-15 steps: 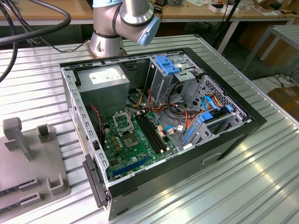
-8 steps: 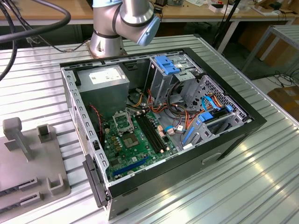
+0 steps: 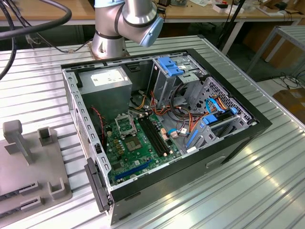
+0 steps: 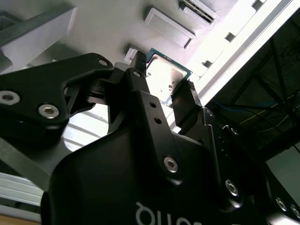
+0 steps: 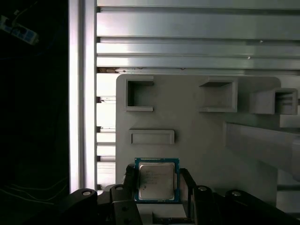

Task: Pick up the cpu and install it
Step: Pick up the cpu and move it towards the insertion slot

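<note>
The cpu (image 5: 157,181) is a small square chip with a silver-grey top and green edges. It sits between the two black fingers of my gripper (image 5: 158,183), whose pads touch its two opposite sides, above a grey fixture plate (image 5: 197,136). In the second wrist view the cpu (image 4: 165,75) shows from below, clamped between the fingertips (image 4: 136,61) of the gripper (image 4: 161,75). In the exterior view the square metal-framed socket (image 3: 125,125) lies on the green motherboard (image 3: 136,150) inside the open computer case (image 3: 238,138).
The arm's base and elbow (image 3: 126,24) stand behind the case. A grey power-supply box (image 3: 106,83), black memory slots (image 3: 155,136), drive bays and cable bundles (image 3: 190,119) crowd the case. A grey fixture with posts and pockets (image 3: 28,162) lies on the ribbed metal table at the exterior view's left.
</note>
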